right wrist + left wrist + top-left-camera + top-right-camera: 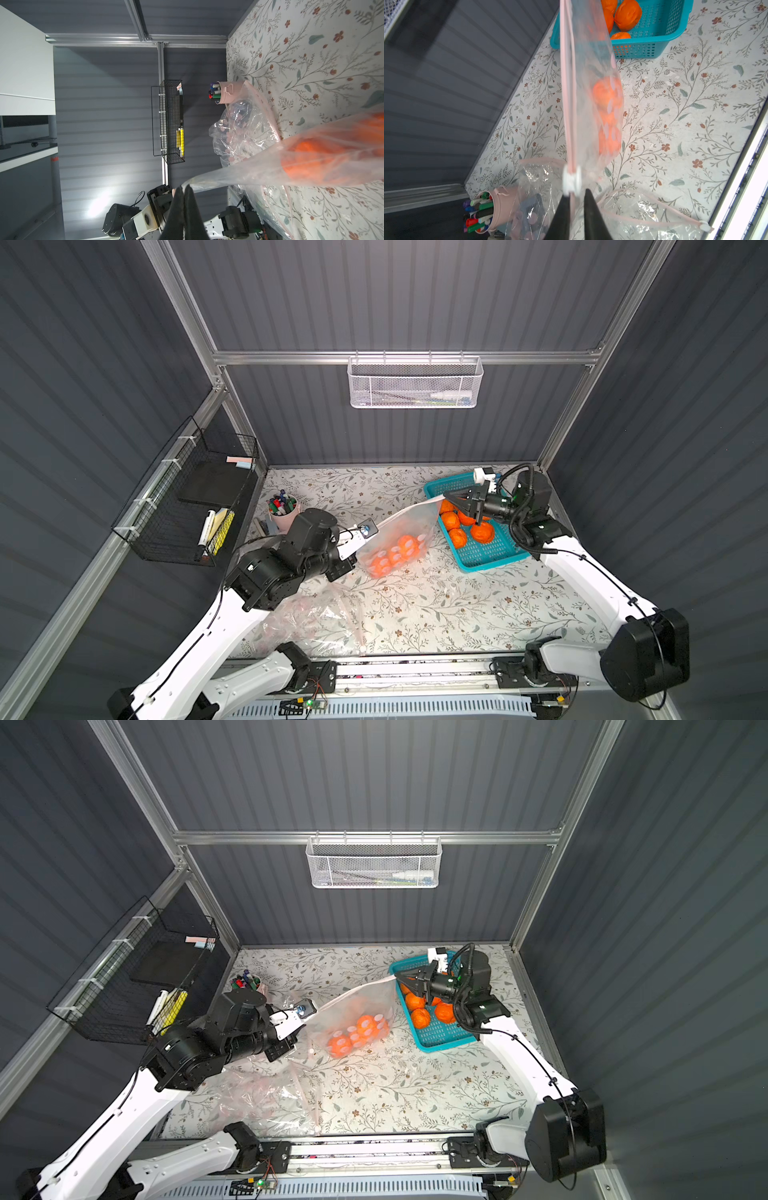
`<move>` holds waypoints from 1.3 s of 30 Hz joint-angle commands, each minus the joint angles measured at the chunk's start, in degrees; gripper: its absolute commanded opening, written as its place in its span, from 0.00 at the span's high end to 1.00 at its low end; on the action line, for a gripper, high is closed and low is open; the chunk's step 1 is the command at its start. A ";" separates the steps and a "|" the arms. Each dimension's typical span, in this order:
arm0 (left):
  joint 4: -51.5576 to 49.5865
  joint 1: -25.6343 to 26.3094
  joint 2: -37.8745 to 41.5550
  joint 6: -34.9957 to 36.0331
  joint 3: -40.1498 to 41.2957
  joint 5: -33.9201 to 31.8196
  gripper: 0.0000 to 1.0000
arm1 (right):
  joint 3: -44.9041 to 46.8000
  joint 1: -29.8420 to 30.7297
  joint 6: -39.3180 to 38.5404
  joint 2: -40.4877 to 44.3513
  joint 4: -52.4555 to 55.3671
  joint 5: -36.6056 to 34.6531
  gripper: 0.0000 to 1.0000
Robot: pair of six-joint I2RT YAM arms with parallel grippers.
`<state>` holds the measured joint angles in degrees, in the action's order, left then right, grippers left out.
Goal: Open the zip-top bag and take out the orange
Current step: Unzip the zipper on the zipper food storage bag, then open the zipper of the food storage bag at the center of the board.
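Apparently mid-unzip: the right gripper (444, 495) clenches the zip-top bag (398, 531) near the far right corner of the table (457, 614). Whether the left gripper (575, 193) holds the slider (572, 180) I cannot tell. Next: reach the orange (405, 545) inside.

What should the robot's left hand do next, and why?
Probably nudge the left hand forward and close on the white slider: it sits just past the parted fingertips, while the right hand pinches the bag taut, oranges inside.

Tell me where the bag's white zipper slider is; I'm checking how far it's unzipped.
In the left wrist view the slider sits at the zip-top bag's end nearest the left gripper, just beyond its jaws.
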<state>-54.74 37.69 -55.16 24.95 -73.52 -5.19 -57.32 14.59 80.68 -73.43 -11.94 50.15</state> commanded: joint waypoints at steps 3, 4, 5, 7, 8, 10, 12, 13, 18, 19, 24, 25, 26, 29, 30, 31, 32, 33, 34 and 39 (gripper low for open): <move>-0.21 -0.34 0.15 -0.52 -0.57 -0.44 0.70 | -0.16 -0.26 0.30 0.49 -1.02 0.23 1.00; 0.85 -0.37 -0.03 -0.44 -0.65 -0.39 0.58 | -0.17 -0.18 0.37 0.35 -1.11 0.59 1.00; 1.70 -0.34 -0.08 -0.33 -0.83 0.28 0.54 | -0.16 -0.10 0.35 0.22 -1.24 0.81 1.00; 2.62 -0.34 0.17 1.83 -0.99 1.42 0.45 | -0.08 -0.09 0.26 0.00 -1.28 1.21 1.00; 2.91 -0.36 0.31 2.49 -1.13 1.44 0.42 | 0.01 -0.09 0.21 -0.02 -1.29 1.40 1.00; 4.12 -0.34 0.16 2.76 -2.53 1.69 0.38 | 0.02 0.00 -0.11 -0.14 -1.32 1.77 1.00; 5.31 -0.39 -0.96 2.89 -5.87 2.22 0.35 | -0.16 0.17 -0.61 -0.20 -1.05 2.20 1.00; 6.02 -0.34 -1.91 2.87 -8.24 2.50 0.33 | -0.32 0.39 -0.77 -0.30 -1.02 2.52 1.00; 11.49 -0.34 -9.28 2.98 -16.23 6.58 0.31 | -1.13 1.66 -2.02 -1.04 -0.58 4.02 1.00; 12.12 -0.34 -11.44 4.17 -16.66 7.83 0.32 | -1.13 1.90 -2.10 -1.06 -0.54 4.24 1.00; 14.95 -0.39 -19.31 5.55 -15.99 11.07 0.42 | -1.12 2.29 -2.83 -0.69 0.53 4.70 1.00; 16.18 -0.36 -20.21 5.59 -15.57 12.24 0.43 | -1.21 2.27 -3.05 -0.61 0.85 4.82 1.00; 17.46 -0.34 -20.87 5.43 -15.02 13.33 0.45 | -1.30 2.36 -3.16 -0.53 0.96 5.00 1.00; 19.47 -0.34 -22.65 4.63 -13.80 15.37 0.50 | -1.56 2.63 -3.66 -0.51 1.26 5.48 1.00; 20.04 -0.36 -22.95 4.10 -13.38 15.33 0.51 | -1.74 2.83 -4.10 -0.49 1.54 5.70 1.00; 20.15 -0.34 -23.45 3.85 -13.03 15.39 0.53 | -1.99 2.99 -4.79 -0.55 2.19 5.99 1.00; 19.96 -0.34 -23.83 3.72 -12.73 15.76 0.55 | -2.16 3.20 -5.59 -0.49 2.87 6.51 1.00; 19.79 -0.36 -23.94 3.54 -12.47 15.91 0.56 | -2.24 3.38 -6.45 -0.40 3.41 7.03 1.00; 19.74 -0.35 -23.82 3.24 -12.06 15.91 0.59 | -2.40 3.51 -7.50 -0.27 4.56 7.84 1.00; 20.02 -0.34 -20.13 1.53 -8.59 19.48 0.60 | -1.87 3.69 -14.37 1.98 12.11 9.23 1.00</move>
<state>-35.62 37.67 -78.56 28.21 -83.88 10.66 -58.22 17.96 71.09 -73.49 -4.80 57.01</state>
